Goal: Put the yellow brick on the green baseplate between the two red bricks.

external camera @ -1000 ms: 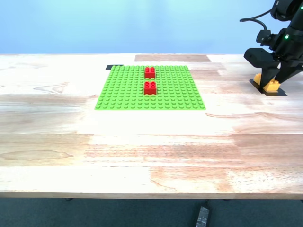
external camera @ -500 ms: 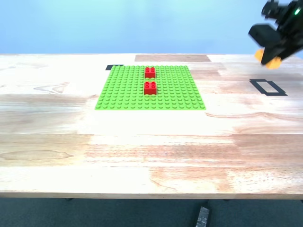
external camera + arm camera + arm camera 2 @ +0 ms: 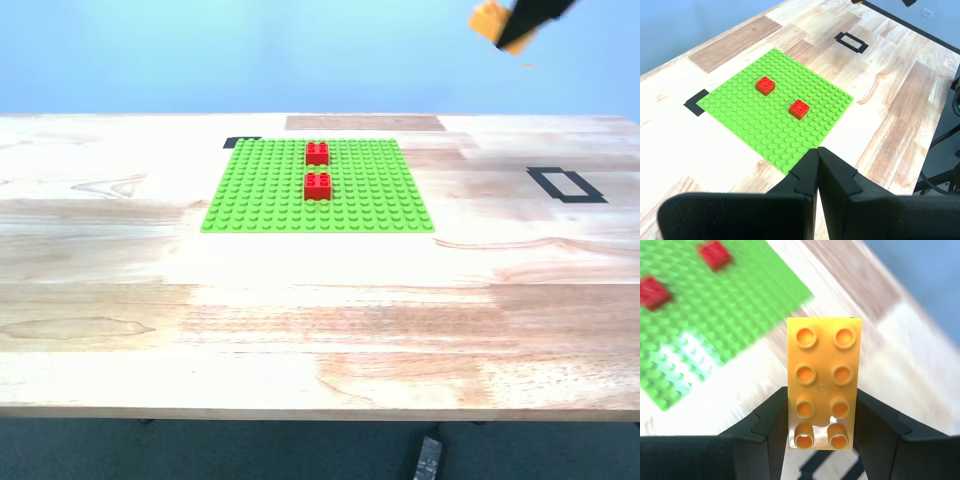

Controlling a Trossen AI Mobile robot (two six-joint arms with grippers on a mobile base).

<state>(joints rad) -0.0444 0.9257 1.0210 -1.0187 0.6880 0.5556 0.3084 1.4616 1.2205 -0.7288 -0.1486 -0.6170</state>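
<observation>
- Second gripper (image 3: 822, 427) clamped on yellow-orange studded plastic brick (image 3: 823, 382); only its rear end between fingers (image 3: 772, 425), so could pivot or slip.
- First gripper (image 3: 817, 157) pressed closed, empty.
- Narrow gap between two small red studded bricks (image 3: 317, 168) on flat green studded baseplate (image 3: 260, 195): possible misfit, knocking either.

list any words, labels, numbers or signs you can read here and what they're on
None can be read in any view.
yellow brick: plain studs, no readable lettering.
red bricks and baseplate: no text visible.
black tape outline on the table: a bare rectangle, no writing.
small white plate beyond the table in the first wrist view: too small to read.
</observation>
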